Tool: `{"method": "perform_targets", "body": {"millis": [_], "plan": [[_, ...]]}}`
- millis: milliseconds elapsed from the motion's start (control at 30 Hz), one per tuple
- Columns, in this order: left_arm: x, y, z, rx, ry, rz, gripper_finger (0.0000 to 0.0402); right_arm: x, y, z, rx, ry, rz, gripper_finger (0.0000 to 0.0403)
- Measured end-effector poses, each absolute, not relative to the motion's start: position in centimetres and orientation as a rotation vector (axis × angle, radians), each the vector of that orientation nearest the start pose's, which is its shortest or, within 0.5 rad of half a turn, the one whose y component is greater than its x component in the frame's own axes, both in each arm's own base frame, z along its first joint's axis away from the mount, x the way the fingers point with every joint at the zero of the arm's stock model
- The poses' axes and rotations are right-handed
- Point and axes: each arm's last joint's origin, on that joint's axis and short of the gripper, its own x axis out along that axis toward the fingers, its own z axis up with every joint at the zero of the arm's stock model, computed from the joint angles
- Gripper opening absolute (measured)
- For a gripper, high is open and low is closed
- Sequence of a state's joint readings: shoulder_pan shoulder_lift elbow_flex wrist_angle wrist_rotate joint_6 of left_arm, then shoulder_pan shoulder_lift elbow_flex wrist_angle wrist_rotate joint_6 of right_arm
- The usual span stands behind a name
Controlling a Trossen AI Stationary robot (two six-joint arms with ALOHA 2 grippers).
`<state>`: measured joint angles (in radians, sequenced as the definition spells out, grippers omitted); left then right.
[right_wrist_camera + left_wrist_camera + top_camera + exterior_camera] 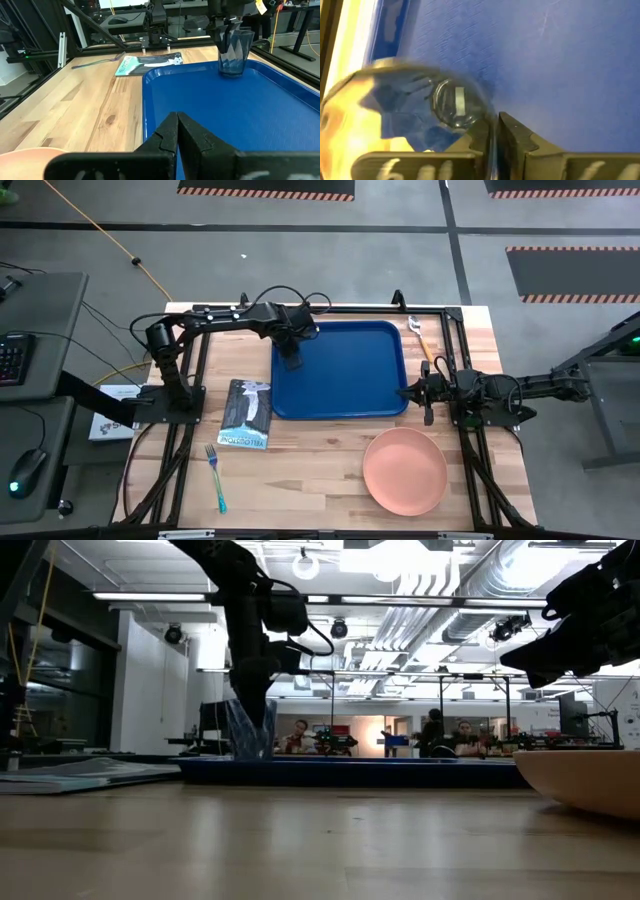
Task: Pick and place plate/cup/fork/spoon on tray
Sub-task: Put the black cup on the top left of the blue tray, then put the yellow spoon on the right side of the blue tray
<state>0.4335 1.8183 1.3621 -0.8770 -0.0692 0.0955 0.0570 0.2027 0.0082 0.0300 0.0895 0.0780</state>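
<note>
The blue tray point(350, 380) lies at the table's far middle. My left gripper point(291, 360) is over the tray's left part, shut on the dark see-through cup point(235, 52), which stands upright at the tray floor point(240, 115). My right gripper point(412, 392) is shut and empty at the tray's right rim, near its front corner. The salmon plate point(405, 470) lies on the table at the front right. The blue-handled fork point(215, 478) lies at the front left. The orange-handled spoon point(422, 340) lies beside the tray's far right corner. My left gripper pinches the cup's wall at the rim point(491, 131), one finger point(475, 137) inside the cup and one point(517, 137) outside. The fingers come from above, pointing down. The cup stands upright with its base point(231, 74) at the tray floor; whether it rests there I cannot tell.
A dark packet with white print point(247, 413) lies on the table just left of the tray. A black frame point(455, 340) runs round the table's edges. Bare wood shows between the packet, fork and plate at the front.
</note>
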Motion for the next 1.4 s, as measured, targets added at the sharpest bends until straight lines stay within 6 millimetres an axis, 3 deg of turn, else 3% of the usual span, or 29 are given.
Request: {"method": "perform_targets", "body": {"millis": [400, 667, 967, 1233, 1400], "plan": [[32.7, 14.0, 21.6, -0.143, 1.325, 0.341, 0.0136, 10.9, 0.3, 15.2, 0.066, 0.163, -0.042, 0.0000], [33.6, 14.5, 25.5, -0.123, 1.268, 0.345, 0.0187, 10.9, 0.4, 15.2, 0.066, 0.162, -0.042, 0.0000], [34.3, 14.8, 30.1, -0.120, 1.160, 0.403, 0.0188, 10.9, 0.4, 15.2, 0.066, 0.162, -0.041, 0.0000], [33.9, 13.2, 32.2, -0.093, 0.765, 0.290, 0.0186, 10.9, 0.4, 15.2, 0.066, 0.163, -0.037, 0.0000], [29.9, 11.2, 32.8, -0.039, 0.514, 0.302, 0.0186, 10.9, 0.4, 15.2, 0.066, 0.163, -0.038, 0.0000]]}}
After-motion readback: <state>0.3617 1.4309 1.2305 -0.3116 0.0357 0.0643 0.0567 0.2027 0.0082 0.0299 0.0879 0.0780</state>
